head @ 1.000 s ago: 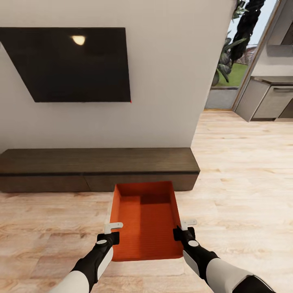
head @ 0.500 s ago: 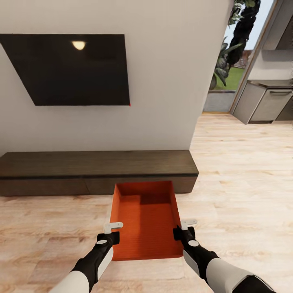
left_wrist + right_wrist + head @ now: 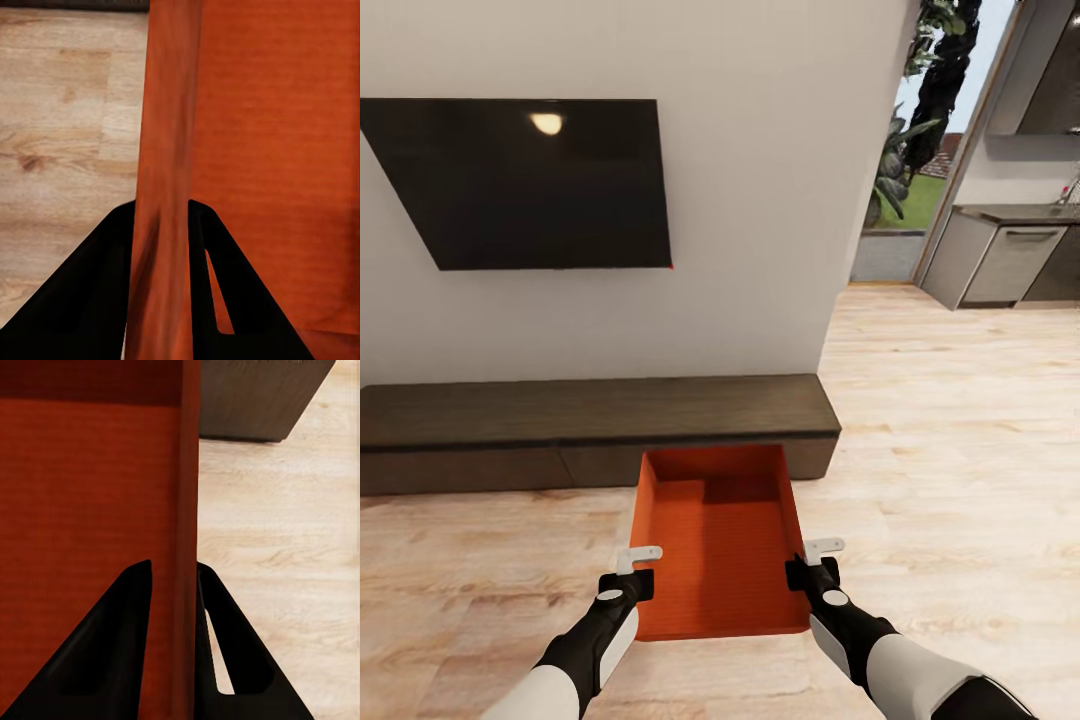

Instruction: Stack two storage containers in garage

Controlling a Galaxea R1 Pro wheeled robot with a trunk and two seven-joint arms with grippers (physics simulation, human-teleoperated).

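the left end effector [image 3: 628,572] and right end effector [image 3: 812,565] each pinch a side wall of one orange-red storage container [image 3: 715,540] above the wood floor [image 3: 960,450].

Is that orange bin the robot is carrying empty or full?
Empty. The head view looks straight into the storage container and shows only its bare ribbed bottom. Both wrist views show bare orange inner surface beside the gripped walls.

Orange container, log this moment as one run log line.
room: living room | container: carried | left gripper: shut on left wall | right gripper: shut on right wall
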